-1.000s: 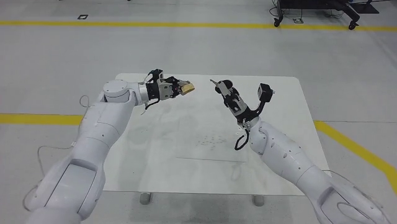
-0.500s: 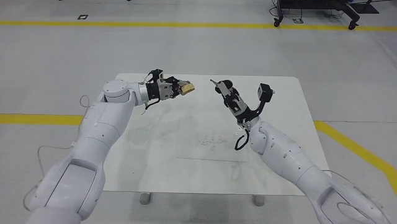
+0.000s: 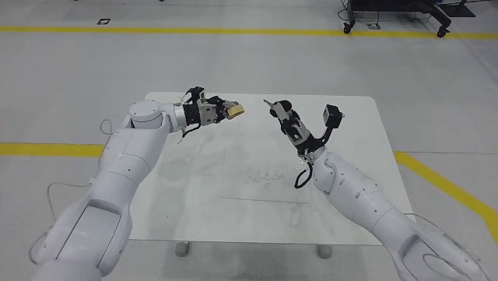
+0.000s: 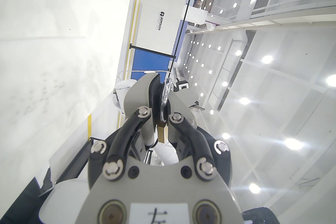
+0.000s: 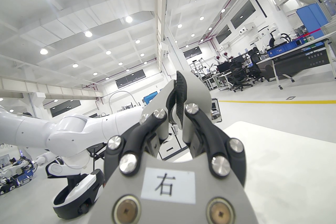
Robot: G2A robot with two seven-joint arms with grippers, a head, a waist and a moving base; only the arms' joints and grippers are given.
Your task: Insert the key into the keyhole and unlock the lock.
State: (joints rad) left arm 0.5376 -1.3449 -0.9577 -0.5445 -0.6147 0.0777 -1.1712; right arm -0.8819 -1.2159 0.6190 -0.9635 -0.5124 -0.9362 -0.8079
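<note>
Above the far part of the white table (image 3: pixel 350 203), my left gripper (image 3: pixel 225 110) is shut on a brass padlock (image 3: pixel 236 110). In the left wrist view the lock's brass body (image 4: pixel 161 133) sits between the fingers (image 4: pixel 136 99), and its silver shackle (image 4: pixel 167 92) pokes out past the tips. My right gripper (image 3: pixel 276 110) hangs a short way to the right of the lock, facing it. It is shut on a small key (image 3: pixel 268 103), whose thin tip points toward the lock. A gap separates key and lock. In the right wrist view the closed fingers (image 5: pixel 193 93) hide the key.
The tabletop bears only faint scuff marks (image 3: pixel 264 177) near its middle. Yellow floor lines (image 3: pixel 233 29) run behind the table and to both sides of it. A dark wheeled rack (image 3: pixel 405 1) stands far back on the right.
</note>
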